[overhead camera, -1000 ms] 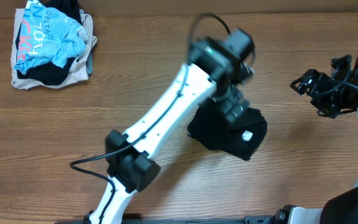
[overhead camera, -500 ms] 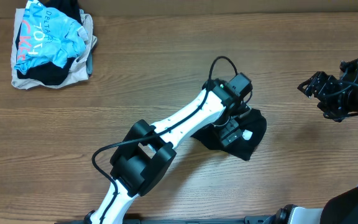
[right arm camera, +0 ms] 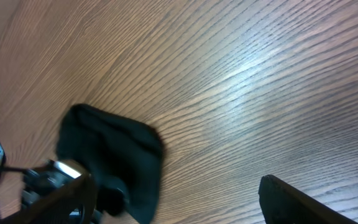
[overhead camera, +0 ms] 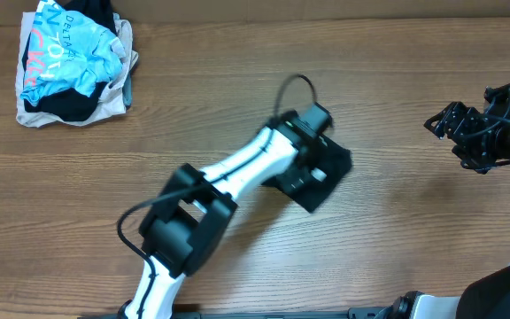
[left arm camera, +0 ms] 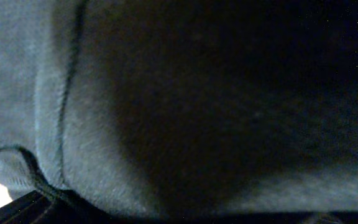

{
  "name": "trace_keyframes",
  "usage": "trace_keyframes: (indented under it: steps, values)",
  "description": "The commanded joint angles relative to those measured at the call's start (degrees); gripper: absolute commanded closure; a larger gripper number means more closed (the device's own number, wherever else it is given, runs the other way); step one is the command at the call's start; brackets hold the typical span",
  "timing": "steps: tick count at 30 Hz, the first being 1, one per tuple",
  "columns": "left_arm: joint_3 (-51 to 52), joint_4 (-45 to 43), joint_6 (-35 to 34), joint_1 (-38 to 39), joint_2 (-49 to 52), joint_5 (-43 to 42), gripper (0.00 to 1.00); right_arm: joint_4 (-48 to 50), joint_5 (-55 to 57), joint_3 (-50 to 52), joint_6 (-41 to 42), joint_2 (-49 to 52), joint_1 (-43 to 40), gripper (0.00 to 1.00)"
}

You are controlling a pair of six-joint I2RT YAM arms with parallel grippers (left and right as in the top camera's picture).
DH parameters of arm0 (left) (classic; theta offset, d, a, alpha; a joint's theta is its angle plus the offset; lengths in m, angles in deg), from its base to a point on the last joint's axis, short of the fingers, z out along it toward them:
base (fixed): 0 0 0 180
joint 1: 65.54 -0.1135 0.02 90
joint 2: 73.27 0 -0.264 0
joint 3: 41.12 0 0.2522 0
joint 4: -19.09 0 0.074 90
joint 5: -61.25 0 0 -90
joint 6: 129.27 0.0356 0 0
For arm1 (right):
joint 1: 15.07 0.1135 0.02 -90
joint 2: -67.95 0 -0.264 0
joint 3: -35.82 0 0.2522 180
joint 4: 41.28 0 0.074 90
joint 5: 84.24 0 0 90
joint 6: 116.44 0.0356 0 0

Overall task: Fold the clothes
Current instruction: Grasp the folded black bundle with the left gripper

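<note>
The black garment (overhead camera: 333,165) lies as a small folded bundle at the middle of the table. My left gripper (overhead camera: 313,175) is down on it and is open. The left wrist view is filled with dark cloth (left arm camera: 185,106), so the fingers are hidden there. The garment also shows in the right wrist view (right arm camera: 114,146), with the left arm's end on its left side. My right gripper (overhead camera: 455,131) hangs open and empty over bare table at the far right, well away from the garment; its fingers (right arm camera: 185,208) are spread wide.
A pile of clothes sits at the back left corner, with a light-blue top (overhead camera: 69,53) with pink and white lettering over a beige garment (overhead camera: 109,105). The wooden table (overhead camera: 237,106) runs between the pile and the black bundle.
My left gripper came down onto the black garment, and it and the bundle have shifted to the left and slightly toward the back. The right arm has drawn back a little to the right.
</note>
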Motion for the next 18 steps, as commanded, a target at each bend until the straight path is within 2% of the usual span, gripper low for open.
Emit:
trace_keyframes:
  steps: [1, 6, 10, 14, 18]
  values:
    - [-1.6, 1.6, 0.9, -5.2, 2.4, 8.7, 0.0, 0.5, 0.2, -0.9, -0.3, -0.6, -0.3, 0.13]
    - [-15.7, 12.3, 0.8, -3.8, 1.9, 3.0, 0.0, 0.8, 0.1, -0.9, -0.2, -0.6, -0.3, 0.12]
    - [-23.8, 18.3, -1.1, -1.7, 1.9, -8.6, 0.0, 0.8, 0.2, -0.9, -0.3, -0.6, -0.3, 0.12]
    - [-24.2, 18.9, -4.9, -0.2, 2.1, -19.7, 0.0, 0.7, 0.8, -0.9, -0.3, -0.6, -0.3, 0.12]
    - [-20.5, 18.1, -5.8, 1.0, 2.6, -19.1, 0.0, 0.7, 1.4, -0.9, -0.3, -0.6, -0.3, 0.12]
